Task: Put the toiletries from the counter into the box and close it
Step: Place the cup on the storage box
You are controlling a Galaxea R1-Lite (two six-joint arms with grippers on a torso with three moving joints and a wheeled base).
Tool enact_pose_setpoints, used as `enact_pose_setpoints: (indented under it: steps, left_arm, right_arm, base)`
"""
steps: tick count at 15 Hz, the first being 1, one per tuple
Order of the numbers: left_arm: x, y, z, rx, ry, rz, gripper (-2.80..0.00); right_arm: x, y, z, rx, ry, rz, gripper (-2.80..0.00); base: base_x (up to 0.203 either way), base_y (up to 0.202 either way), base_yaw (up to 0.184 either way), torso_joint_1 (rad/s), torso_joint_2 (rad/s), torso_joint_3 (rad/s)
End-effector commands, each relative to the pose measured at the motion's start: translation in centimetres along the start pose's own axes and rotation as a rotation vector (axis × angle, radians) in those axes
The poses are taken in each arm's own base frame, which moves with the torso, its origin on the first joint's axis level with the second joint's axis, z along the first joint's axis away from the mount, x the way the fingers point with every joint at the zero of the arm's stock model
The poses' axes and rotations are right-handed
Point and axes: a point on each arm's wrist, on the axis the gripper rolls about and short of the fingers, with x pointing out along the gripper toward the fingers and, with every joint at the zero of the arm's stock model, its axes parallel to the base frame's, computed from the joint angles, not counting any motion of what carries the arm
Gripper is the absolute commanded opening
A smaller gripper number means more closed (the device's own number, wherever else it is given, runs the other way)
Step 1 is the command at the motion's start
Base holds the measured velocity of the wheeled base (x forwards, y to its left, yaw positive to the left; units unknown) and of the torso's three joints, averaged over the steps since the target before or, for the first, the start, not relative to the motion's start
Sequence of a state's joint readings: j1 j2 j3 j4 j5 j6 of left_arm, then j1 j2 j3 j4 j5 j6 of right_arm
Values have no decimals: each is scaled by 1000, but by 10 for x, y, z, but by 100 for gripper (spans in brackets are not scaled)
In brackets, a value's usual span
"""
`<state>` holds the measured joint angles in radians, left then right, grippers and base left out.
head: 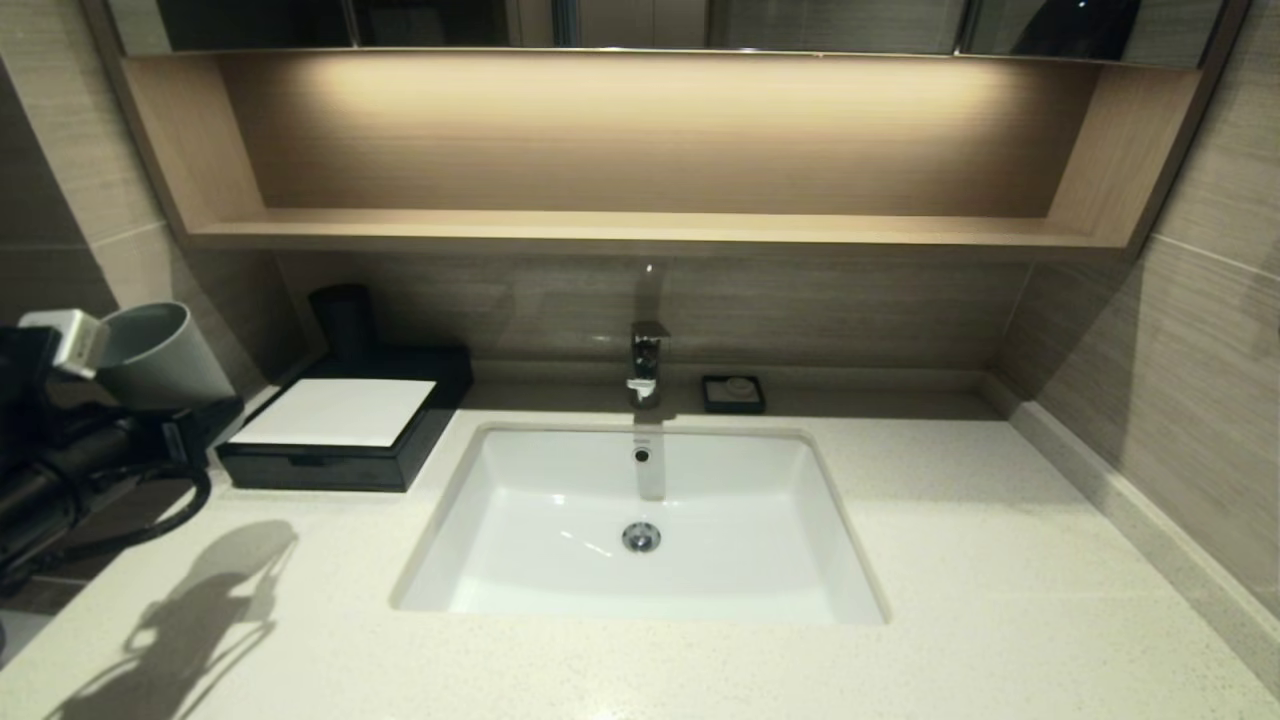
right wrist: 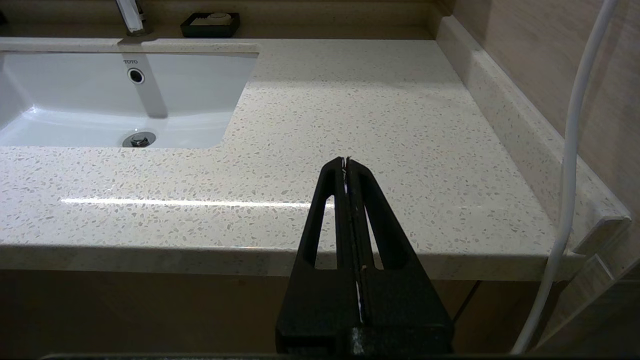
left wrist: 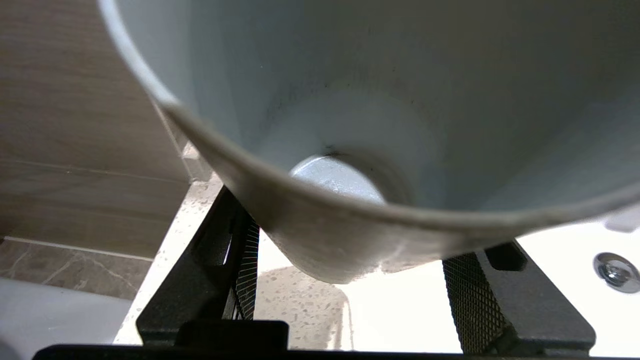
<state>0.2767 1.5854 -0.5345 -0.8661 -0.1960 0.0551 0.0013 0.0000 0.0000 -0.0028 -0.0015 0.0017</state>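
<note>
Except for the soap in its dish, the toiletries are out of view. The low black box (head: 330,440) with its white top panel stands at the back left of the speckled counter (head: 1000,560), its front drawer pushed in. My left gripper (left wrist: 360,240) is at the far left, above the counter's left end. It is shut on a grey tumbler cup (head: 160,352), which hangs tilted in the air with its mouth (left wrist: 380,90) towards the wrist camera. My right gripper (right wrist: 346,162) is shut on nothing, hovering by the counter's front edge at the right, and does not show in the head view.
A white sunken basin (head: 520,500) lies mid-counter with a chrome tap (head: 647,360) behind it. A small black soap dish (head: 733,393) sits right of the tap. A dark cylinder (head: 342,320) stands on the back of the box. Walls bound the left and right sides.
</note>
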Motion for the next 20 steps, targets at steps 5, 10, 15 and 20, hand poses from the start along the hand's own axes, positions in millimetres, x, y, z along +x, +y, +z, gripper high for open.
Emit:
enact_pose_setpoints:
  steps: [5, 10, 15, 20]
  left_arm:
    - [28, -54, 27, -15, 28, -64, -280]
    - [59, -72, 28, -8, 89, -88, -280]
    - [76, -78, 28, -1, 146, -100, -280]
    - [93, -79, 27, 3, 204, -100, -280]
  right_arm:
    - [0, 0, 0, 0, 0, 0, -280]
    - [0, 0, 0, 0, 0, 0, -280]
    - [0, 0, 0, 0, -1, 0, -280]
    - [0, 0, 0, 0, 0, 0, -280]
  base:
    - [0, 0, 0, 0, 0, 0]
    - [0, 0, 0, 0, 0, 0]
    - [0, 0, 0, 0, 0, 0]
    - [0, 0, 0, 0, 0, 0]
